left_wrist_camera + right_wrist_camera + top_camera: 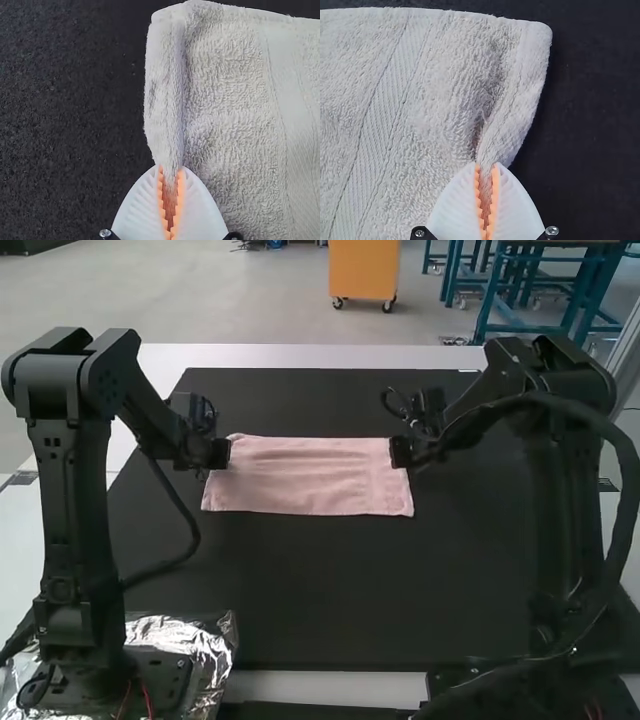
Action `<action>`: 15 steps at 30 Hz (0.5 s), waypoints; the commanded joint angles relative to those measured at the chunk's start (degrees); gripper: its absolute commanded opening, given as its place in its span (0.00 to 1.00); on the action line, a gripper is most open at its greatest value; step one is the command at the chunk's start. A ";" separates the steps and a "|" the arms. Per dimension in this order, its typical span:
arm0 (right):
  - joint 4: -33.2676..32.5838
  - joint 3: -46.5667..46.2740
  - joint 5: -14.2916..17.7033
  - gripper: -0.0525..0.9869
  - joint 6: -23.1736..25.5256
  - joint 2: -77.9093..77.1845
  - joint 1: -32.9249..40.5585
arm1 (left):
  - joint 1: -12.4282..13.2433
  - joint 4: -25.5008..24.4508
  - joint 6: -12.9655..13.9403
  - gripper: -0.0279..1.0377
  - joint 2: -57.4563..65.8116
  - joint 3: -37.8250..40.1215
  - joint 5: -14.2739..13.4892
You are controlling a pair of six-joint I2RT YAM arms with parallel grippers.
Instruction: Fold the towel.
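Note:
The pink towel [310,476] lies on the black mat as a wide, short rectangle, with light creases toward its far side. At its left side, near the far corner, is my left gripper [222,454]; my right gripper [400,452] is at the opposite side. In the left wrist view, my left gripper [170,172] is shut on a raised ridge along the edge of the towel [230,100]. My right gripper [486,167] pinches a bunched fold beside the edge of the towel [450,75] in the right wrist view. Layers beneath are hidden.
The black mat [330,590] extends around the towel on all sides, over a white table [300,357]. Crumpled foil [185,635] lies around the left arm's base. Both arms stand at the sides, with cables looping beside them.

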 commanded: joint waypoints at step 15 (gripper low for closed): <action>-3.42 -5.03 -2.27 0.03 0.49 -16.50 -1.12 | 1.46 0.37 0.55 0.05 -15.41 -6.75 3.36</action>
